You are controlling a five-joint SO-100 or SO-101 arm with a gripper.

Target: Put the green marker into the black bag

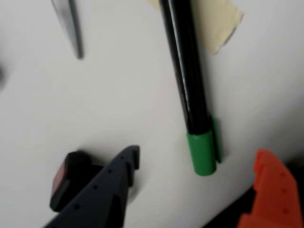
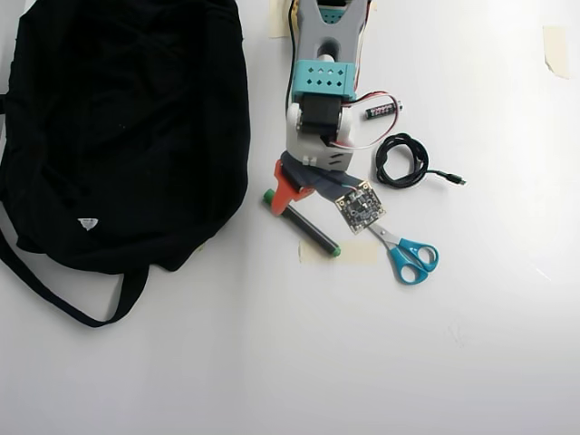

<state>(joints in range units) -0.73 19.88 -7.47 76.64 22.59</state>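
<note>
Just right of the black bag (image 2: 127, 127) in the overhead view, the green marker (image 2: 306, 227) lies flat and diagonal, cap toward the bag, under the empty, spread-fingered gripper (image 1: 199, 190).

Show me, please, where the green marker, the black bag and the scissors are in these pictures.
green marker (image 1: 190, 80), wrist view, on the middle of its dark barrel.
black bag (image 2: 127, 127), overhead view, on the middle of its fabric body.
scissors (image 2: 413, 258), overhead view, on the teal handles.
</note>
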